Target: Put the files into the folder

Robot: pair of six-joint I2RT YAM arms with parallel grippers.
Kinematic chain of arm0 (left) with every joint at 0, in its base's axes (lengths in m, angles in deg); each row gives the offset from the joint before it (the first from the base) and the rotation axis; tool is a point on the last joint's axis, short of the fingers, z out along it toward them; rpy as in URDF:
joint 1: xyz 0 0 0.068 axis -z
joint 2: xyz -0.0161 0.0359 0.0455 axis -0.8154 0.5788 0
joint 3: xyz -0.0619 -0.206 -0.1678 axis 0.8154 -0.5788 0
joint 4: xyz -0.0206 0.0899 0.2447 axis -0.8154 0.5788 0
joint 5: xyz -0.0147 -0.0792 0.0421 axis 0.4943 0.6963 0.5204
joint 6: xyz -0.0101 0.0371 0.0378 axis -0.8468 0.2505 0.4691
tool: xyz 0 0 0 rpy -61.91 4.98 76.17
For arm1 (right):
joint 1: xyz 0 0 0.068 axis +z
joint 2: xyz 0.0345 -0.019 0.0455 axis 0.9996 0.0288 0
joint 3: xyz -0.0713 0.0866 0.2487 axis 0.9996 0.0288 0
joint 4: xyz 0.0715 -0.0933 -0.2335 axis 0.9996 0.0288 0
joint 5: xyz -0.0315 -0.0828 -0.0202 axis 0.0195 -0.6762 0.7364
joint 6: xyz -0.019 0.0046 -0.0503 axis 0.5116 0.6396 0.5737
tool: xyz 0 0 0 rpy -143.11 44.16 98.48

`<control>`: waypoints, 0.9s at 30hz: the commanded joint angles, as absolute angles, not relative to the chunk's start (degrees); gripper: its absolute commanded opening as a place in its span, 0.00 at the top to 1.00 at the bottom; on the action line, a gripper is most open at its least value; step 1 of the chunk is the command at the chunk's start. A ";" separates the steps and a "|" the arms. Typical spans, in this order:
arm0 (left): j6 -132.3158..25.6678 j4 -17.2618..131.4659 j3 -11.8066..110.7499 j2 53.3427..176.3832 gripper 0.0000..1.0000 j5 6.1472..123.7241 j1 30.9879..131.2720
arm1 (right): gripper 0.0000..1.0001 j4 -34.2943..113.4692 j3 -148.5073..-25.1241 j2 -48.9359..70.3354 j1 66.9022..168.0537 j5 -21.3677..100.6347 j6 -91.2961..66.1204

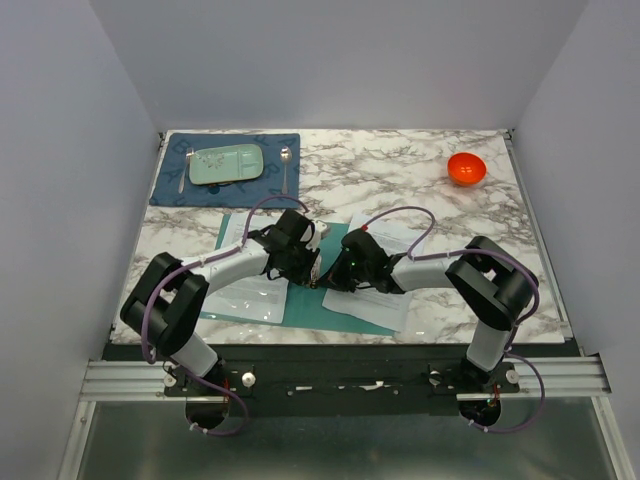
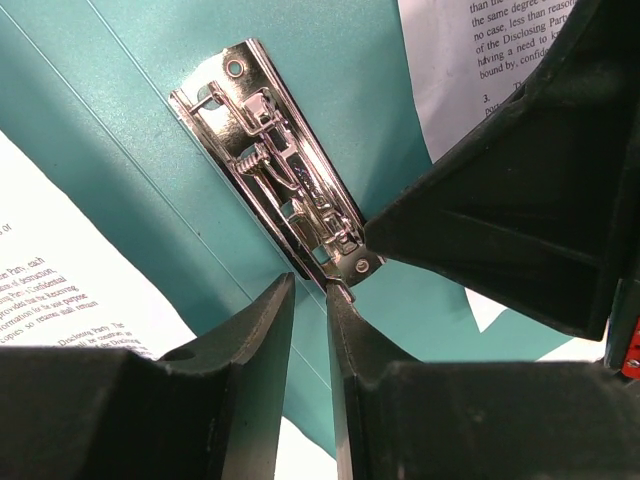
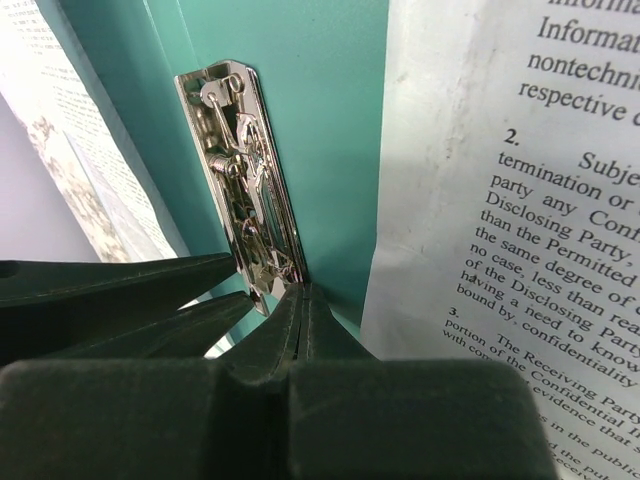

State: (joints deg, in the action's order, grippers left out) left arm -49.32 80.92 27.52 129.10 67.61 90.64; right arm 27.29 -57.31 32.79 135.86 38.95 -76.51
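Marble tabletop [image 1: 420, 190], thin teal-green folder [image 1: 305, 305] lying open mid-table. White printed paper sheets [image 3: 500, 200] flat beside shiny metal spring clip [image 2: 285, 170]. Left gripper [image 2: 308, 292]: fingers narrowly apart at clip's near end. Right gripper [image 3: 303, 295]: pressed together, tips at same end. Sheets likely light, floppy, slippery. Best pinched at free edge. Clip looks stiff.

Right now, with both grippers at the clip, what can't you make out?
Top view: metal clip, left gripper and right gripper tips, hidden under the wrists.
Left wrist: clip's lever tip, behind its own finger.
Right wrist: clip's near end, behind its fingers.
Both wrists: files cut off by frame edges.
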 commanded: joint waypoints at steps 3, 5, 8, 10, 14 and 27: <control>-49.74 79.68 27.22 129.98 0.69 67.48 90.40 | 1.00 34.78 -53.98 36.23 135.72 34.63 -75.82; -49.92 79.68 27.57 130.42 0.69 67.75 90.40 | 1.00 34.86 -53.90 36.40 135.72 34.63 -75.82; -49.92 79.95 27.93 131.12 0.69 67.84 90.40 | 0.99 34.60 -53.72 36.49 135.72 34.63 -76.00; -49.83 80.38 28.19 131.91 0.69 67.92 90.40 | 1.00 34.51 -53.72 36.58 135.81 34.63 -76.17; -50.18 80.91 28.63 132.97 0.70 67.49 90.40 | 1.00 34.42 -54.07 36.58 135.72 34.89 -76.61; -48.42 83.55 27.93 130.86 0.90 66.87 90.49 | 0.99 34.25 -54.34 38.07 135.72 35.07 -77.67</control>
State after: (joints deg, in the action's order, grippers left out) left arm -50.17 82.21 30.10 131.86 67.79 90.46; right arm 25.65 -56.68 33.14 135.75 39.02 -78.81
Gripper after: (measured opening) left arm 0.154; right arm 0.009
